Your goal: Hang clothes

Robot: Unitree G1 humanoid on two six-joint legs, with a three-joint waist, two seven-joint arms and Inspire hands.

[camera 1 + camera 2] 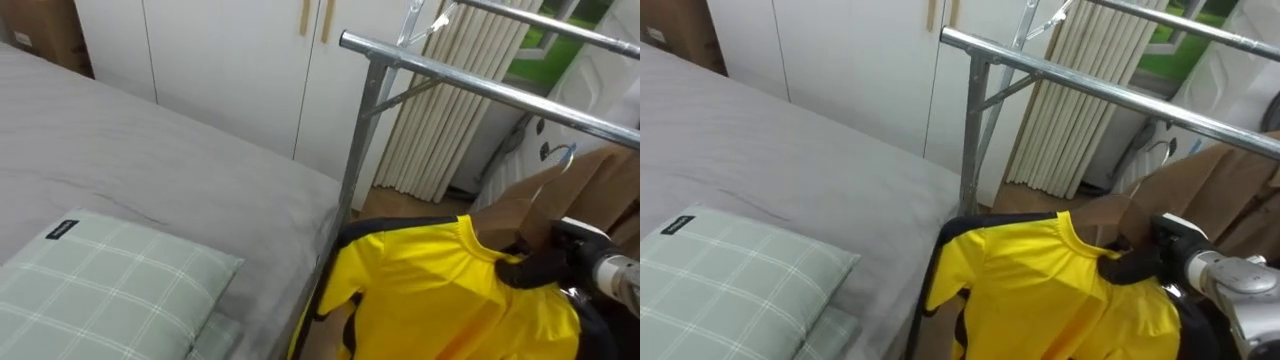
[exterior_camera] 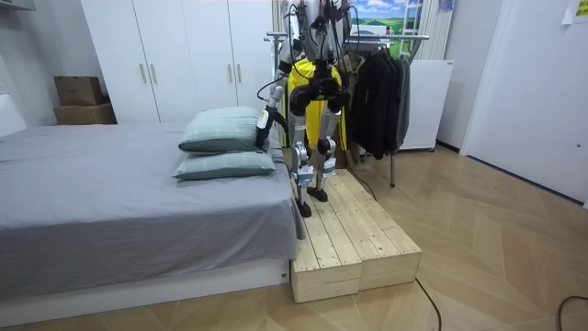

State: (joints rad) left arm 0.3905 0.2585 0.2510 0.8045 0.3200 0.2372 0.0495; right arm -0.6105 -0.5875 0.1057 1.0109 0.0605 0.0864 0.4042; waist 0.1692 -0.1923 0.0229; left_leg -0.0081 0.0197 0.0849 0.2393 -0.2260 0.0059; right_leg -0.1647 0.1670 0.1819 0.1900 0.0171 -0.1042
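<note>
A yellow shirt (image 1: 440,290) with dark trim hangs low in front of me, just below the metal rail (image 1: 480,85) of the clothes rack. My right hand (image 1: 535,268) has its dark fingers curled at the shirt's collar. Above the collar rises a brown hanger (image 1: 520,210) with a metal hook (image 1: 565,155), which sits under the rail and apart from it. In the room view I stand on a wooden platform (image 2: 354,244) facing the rack, with the shirt (image 2: 303,92) held up before my chest. My left hand (image 2: 265,119) is low at my side, by the pillows.
The grey bed (image 1: 150,170) lies to my left with a checked pillow (image 1: 100,285) on it. White wardrobes (image 1: 220,60) stand behind. A second rail (image 1: 560,25) runs higher up, in front of pleated curtains (image 1: 450,130). Dark clothes (image 2: 381,87) hang on the rack's far end.
</note>
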